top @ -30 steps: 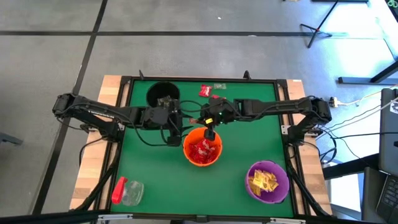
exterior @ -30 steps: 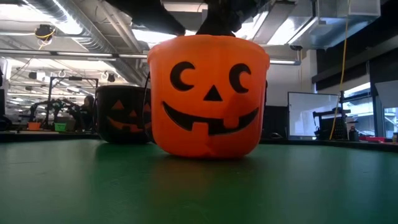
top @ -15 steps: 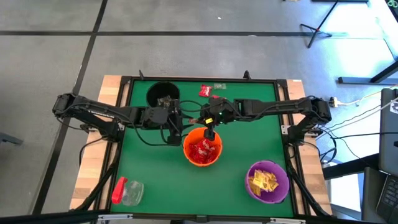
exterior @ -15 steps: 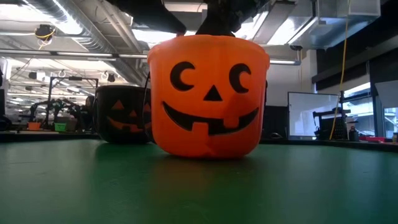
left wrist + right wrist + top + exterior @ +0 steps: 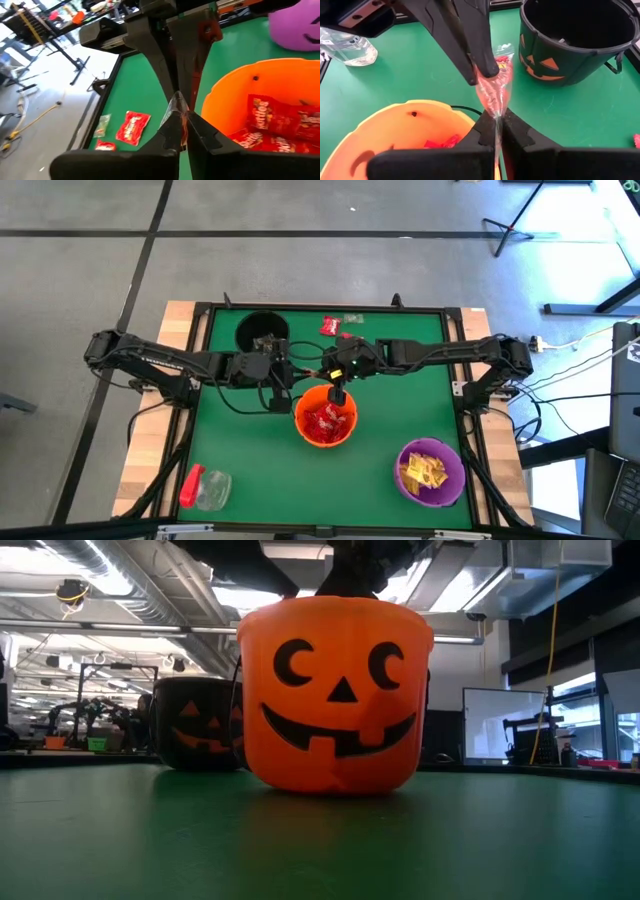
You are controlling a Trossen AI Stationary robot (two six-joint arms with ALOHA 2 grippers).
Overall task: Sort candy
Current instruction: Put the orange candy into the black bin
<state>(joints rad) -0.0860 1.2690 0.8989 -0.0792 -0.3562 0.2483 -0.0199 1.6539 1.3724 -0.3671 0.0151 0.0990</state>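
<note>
One candy packet, a clear wrapper with red inside, hangs in the air between my two grippers, just beyond the far rim of the orange pumpkin bucket. My left gripper and my right gripper are both shut on it, tip to tip. The orange bucket holds red candy. The purple bucket holds yellow candy. A black bucket stands at the far left. Loose candy lies flat on the mat near the far edge. My left gripper pinches the packet's clear crimped end between its two fingertips, coming from the table's left and slanting down. The packet is clear of the table. My right gripper pinches the packet's other end between its two fingertips, coming from the table's right and slanting down. The packet spans the short gap between the two grippers.
A red-capped clear jar lies at the near left corner. A red packet and a greenish one lie on the mat beyond the grippers. In the low view both grippers show above the orange bucket.
</note>
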